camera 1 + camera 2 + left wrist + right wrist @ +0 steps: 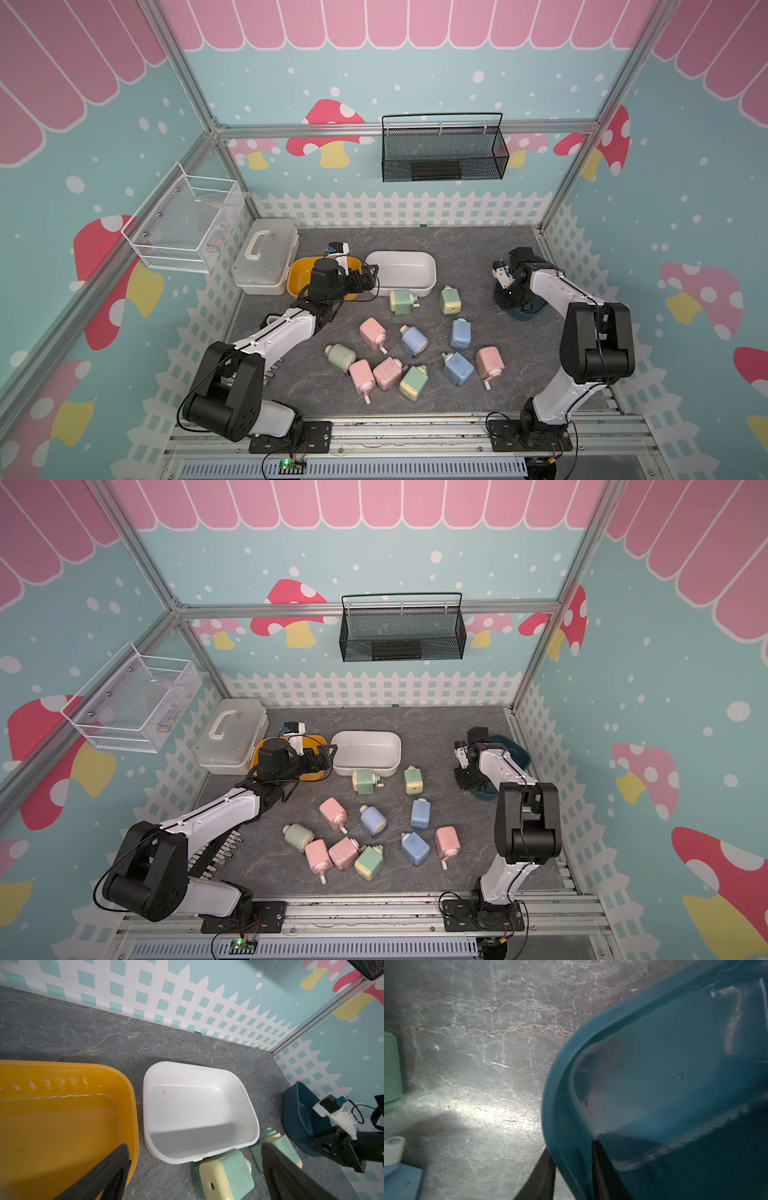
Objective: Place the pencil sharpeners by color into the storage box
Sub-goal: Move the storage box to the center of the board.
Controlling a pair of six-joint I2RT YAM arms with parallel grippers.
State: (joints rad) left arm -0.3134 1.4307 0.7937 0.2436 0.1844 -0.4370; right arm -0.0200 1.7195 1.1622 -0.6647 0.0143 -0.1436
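Several pencil sharpeners lie loose on the grey table, among them a pink one (372, 332), a blue one (460, 333) and a green one (402, 301). At the back stand three open storage boxes: yellow (297, 270), white (401, 266) and dark blue (528, 313). My left gripper (371, 277) hangs open between the yellow and white boxes, holding nothing (195, 1147). A green sharpener (226, 1176) lies just below it against the white box (249, 1105). My right gripper (571, 1149) is closing on the near wall of the blue box (675, 1064), one finger inside and one outside.
A translucent lidded case with a handle (266, 257) stands at the back left beside the yellow box. A white wire basket (183, 224) hangs on the left wall and a black mesh basket (442, 151) on the back wall. White fence walls ring the table.
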